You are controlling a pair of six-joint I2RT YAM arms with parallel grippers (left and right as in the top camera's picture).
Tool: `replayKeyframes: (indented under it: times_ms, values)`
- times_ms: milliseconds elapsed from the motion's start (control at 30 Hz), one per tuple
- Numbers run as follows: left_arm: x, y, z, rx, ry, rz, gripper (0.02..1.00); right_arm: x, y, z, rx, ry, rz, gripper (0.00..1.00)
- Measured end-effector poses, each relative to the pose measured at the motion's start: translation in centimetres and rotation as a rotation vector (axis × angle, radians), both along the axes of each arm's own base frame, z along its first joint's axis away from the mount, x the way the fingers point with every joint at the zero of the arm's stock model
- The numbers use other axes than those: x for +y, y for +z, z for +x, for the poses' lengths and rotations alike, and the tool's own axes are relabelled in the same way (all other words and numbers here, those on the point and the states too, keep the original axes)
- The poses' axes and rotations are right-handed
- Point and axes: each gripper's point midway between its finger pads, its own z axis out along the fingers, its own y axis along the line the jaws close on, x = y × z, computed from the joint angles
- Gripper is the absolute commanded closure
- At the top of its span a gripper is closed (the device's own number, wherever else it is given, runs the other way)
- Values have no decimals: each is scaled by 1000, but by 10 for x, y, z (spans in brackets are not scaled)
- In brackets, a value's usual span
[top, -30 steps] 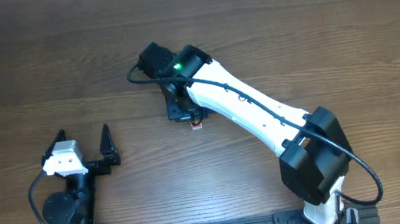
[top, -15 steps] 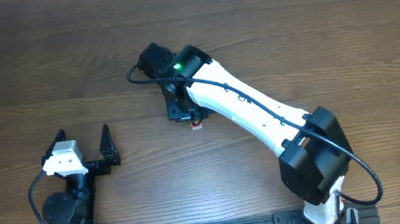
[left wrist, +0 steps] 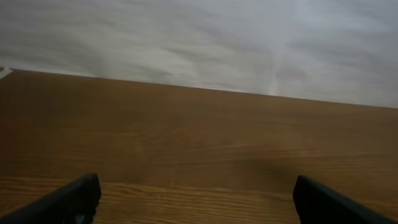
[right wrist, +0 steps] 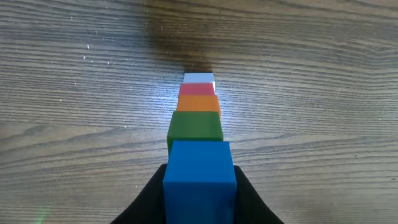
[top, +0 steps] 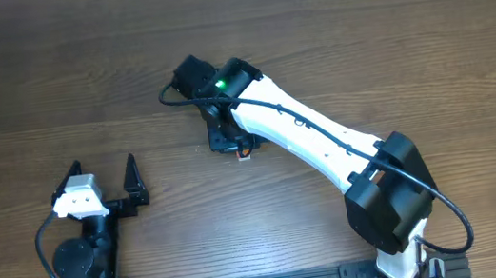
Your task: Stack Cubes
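Note:
A tower of cubes stands on the wooden table (right wrist: 323,74): white (right wrist: 199,78) at the bottom, then red (right wrist: 199,88), orange (right wrist: 199,102), green (right wrist: 195,127) and a blue cube (right wrist: 199,177) on top. My right gripper (right wrist: 199,196) is directly above the tower, its two dark fingers (right wrist: 149,196) pressed against the blue cube's sides. From above, the right gripper (top: 229,140) covers the tower, and just a sliver of the lowest cubes (top: 243,155) peeks out. My left gripper (top: 102,164) rests near its base at the left, open and holding nothing (left wrist: 199,205).
Bare wooden table (top: 388,34) surrounds the tower on all sides. The right arm (top: 315,140) stretches diagonally across the middle. A pale wall (left wrist: 199,37) rises beyond the table's far edge in the left wrist view.

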Motion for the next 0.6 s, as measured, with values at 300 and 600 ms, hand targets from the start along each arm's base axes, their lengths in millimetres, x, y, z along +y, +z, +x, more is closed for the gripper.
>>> replayKeyframes:
  times_ms: [300, 600]
  values:
    - [0, 0, 0, 0, 0, 0, 18, 3, 0, 3, -11, 0, 11, 985]
    - [0, 0, 0, 0, 0, 0, 23, 3, -1, 4, -12, 0, 11, 831]
